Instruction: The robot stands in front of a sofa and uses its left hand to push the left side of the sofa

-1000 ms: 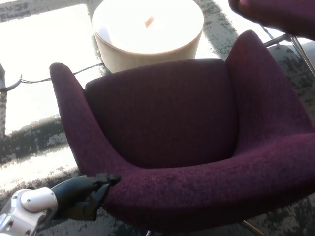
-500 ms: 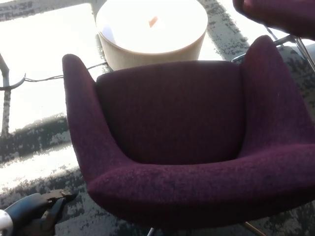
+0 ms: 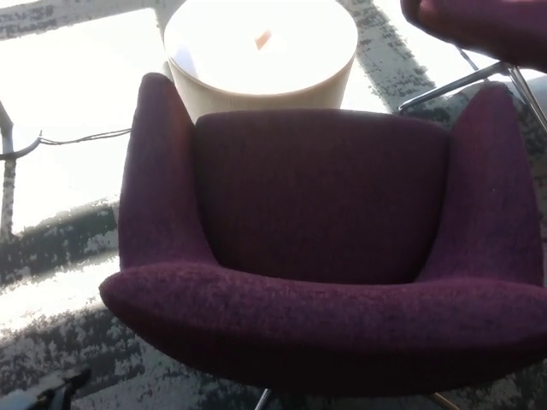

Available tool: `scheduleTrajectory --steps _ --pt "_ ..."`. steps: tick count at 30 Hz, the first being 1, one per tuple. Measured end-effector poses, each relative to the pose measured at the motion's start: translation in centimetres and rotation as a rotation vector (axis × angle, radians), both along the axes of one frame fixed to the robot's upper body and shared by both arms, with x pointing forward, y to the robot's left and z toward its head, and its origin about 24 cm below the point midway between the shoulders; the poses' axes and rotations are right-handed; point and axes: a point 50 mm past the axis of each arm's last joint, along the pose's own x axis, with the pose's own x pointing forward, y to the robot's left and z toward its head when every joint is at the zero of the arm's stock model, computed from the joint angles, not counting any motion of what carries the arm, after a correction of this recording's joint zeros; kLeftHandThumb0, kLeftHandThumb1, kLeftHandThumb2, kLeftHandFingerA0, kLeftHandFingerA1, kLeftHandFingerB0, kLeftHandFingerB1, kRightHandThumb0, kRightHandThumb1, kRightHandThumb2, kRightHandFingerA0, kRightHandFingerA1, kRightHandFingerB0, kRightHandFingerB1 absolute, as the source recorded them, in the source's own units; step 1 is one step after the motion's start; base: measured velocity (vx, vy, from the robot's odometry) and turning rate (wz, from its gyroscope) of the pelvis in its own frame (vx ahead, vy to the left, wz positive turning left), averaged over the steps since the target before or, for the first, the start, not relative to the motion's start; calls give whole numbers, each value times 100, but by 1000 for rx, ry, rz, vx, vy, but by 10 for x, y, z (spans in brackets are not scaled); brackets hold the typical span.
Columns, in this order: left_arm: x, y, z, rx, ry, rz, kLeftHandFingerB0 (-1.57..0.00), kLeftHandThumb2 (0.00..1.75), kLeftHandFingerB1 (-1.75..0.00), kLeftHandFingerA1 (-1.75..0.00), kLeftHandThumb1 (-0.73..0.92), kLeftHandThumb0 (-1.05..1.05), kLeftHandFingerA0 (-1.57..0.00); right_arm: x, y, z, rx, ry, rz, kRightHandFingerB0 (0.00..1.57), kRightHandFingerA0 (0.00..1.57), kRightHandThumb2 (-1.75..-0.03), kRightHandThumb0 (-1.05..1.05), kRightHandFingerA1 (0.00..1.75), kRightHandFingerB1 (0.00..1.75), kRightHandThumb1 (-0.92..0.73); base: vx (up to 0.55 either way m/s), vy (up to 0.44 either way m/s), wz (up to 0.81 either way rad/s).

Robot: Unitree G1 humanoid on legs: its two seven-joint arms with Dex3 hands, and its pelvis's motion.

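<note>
Only the black tips of my left hand (image 3: 53, 389) show, low in the bottom left corner of the head view, too little of it in frame for me to tell whether the fingers are spread or closed; it holds nothing that I can see and sits apart from the sofa, with patterned floor between us; my right hand does not appear; the sofa (image 3: 333, 248), a plum-coloured upholstered tub chair, fills most of the view, its rounded rim nearest me sweeping across the lower half, its seat a dark hollow in the middle, its two side wings rising toward the top of the picture; the sofa's left side (image 3: 154, 179) stands nearest my hand, up and to the right of it; the floor (image 3: 60, 316) is a mottled grey and white carpet, washed out by strong light on the left; beyond the sofa stands a round cream table (image 3: 261, 51), brightly lit, with a small orange object (image 3: 262, 38) on top; a second purple seat (image 3: 479, 26) on metal legs shows at the top right corner; a thin dark cable (image 3: 77, 138) trails across the bright floor to the left.
</note>
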Motion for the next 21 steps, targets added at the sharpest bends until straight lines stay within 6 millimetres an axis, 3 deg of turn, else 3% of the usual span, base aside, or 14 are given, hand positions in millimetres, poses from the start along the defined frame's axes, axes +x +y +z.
scheduleTrajectory --steps 2,7,8,9,13,21 --pt "-7 -3 -5 -20 -1 14 0 122 -9 -14 85 -92 0 -2 0 -1 3 6 0 57 61 -65 -61 44 42 -83 0 0 0" --pt "-42 -21 -27 -80 43 65 0 121 -11 -15 82 -90 0 -10 0 -3 6 29 1 57 62 -65 -59 44 42 -83 0 0 0" --pt "-45 -23 -29 -84 48 69 0 100 0 -6 77 -92 0 -11 0 -3 7 32 1 57 61 -65 -58 43 41 -82 0 0 0" --pt "-49 -24 -30 -86 49 73 0 124 -10 -14 86 -90 0 -12 0 -4 8 33 1 57 60 -65 -60 43 41 -82 0 0 0" --pt "-71 -34 -39 -114 67 96 0 125 -6 -10 92 -95 0 -14 0 -4 10 42 3 57 59 -65 -61 42 41 -81 0 0 0" --pt "-87 -38 -47 -125 82 150 0 122 -9 -12 87 -96 0 -18 1 -6 10 54 6 56 60 -65 -62 42 41 -83 0 0 0"
